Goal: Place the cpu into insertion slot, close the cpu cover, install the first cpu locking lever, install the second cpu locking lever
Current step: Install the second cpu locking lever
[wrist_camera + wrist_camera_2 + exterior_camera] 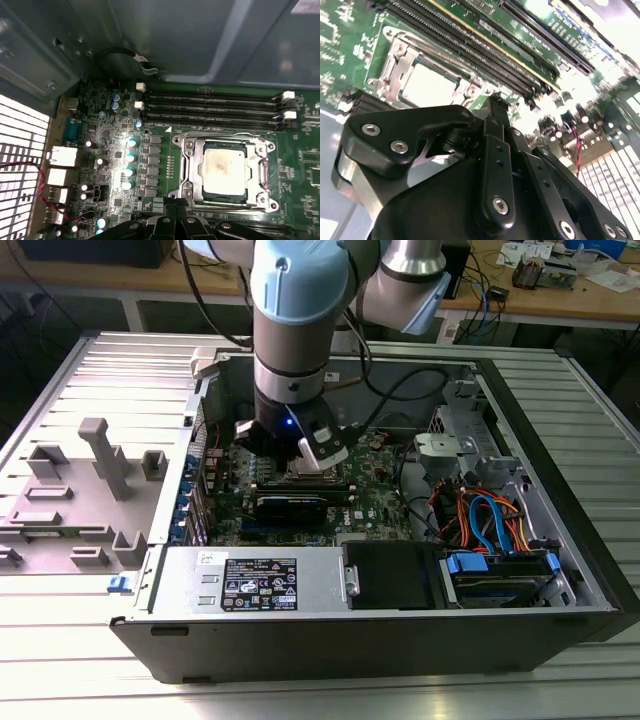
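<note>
Green board (300,150) (memory slots (210,107) alongside) bears the closed cpu cover (187,165).

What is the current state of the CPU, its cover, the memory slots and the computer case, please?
CPU: seated in the insertion slot, its pale top showing.
CPU cover: down flat around the CPU.
Memory slots: no modules in them.
Computer case: lying on its side, side panel off.
Gripper: just beside the socket; fingers shut on nothing.

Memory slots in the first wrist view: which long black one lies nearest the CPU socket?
The last of the memory slots, running directly alongside the insertion slot; the others lie farther off.
</note>
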`<action>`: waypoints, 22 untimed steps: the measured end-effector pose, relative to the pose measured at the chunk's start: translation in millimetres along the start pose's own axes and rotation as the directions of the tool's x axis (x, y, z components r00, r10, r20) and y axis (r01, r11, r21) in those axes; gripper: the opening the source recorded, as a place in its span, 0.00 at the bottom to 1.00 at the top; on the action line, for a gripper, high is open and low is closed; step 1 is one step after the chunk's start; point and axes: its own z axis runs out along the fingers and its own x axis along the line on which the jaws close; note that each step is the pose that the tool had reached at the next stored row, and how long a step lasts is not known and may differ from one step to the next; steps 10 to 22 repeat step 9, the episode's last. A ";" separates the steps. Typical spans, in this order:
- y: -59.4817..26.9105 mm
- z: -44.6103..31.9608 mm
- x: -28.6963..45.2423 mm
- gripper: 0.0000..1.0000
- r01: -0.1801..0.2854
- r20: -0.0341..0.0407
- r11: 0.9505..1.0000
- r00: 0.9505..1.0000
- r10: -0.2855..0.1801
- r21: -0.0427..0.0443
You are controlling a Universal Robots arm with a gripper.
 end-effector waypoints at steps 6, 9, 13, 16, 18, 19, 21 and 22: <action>0.4 -1.7 0.1 0.11 0.000 0.000 1.000 1.000 0.000 0.000; 0.4 -1.7 0.1 0.11 0.000 0.000 1.000 1.000 0.000 0.000; 0.4 -1.7 0.1 0.11 0.000 0.000 1.000 1.000 0.000 0.000; 0.4 -1.7 0.1 0.11 0.000 0.000 1.000 1.000 0.000 0.000; 0.4 -1.7 0.1 0.11 0.000 0.000 1.000 1.000 0.000 0.000; 0.4 -1.7 0.1 0.11 0.000 0.000 1.000 1.000 0.000 0.000; 0.4 -1.7 0.1 0.11 0.000 0.000 1.000 1.000 0.000 0.000; 0.4 -1.7 0.1 0.11 0.000 0.000 1.000 1.000 0.000 0.000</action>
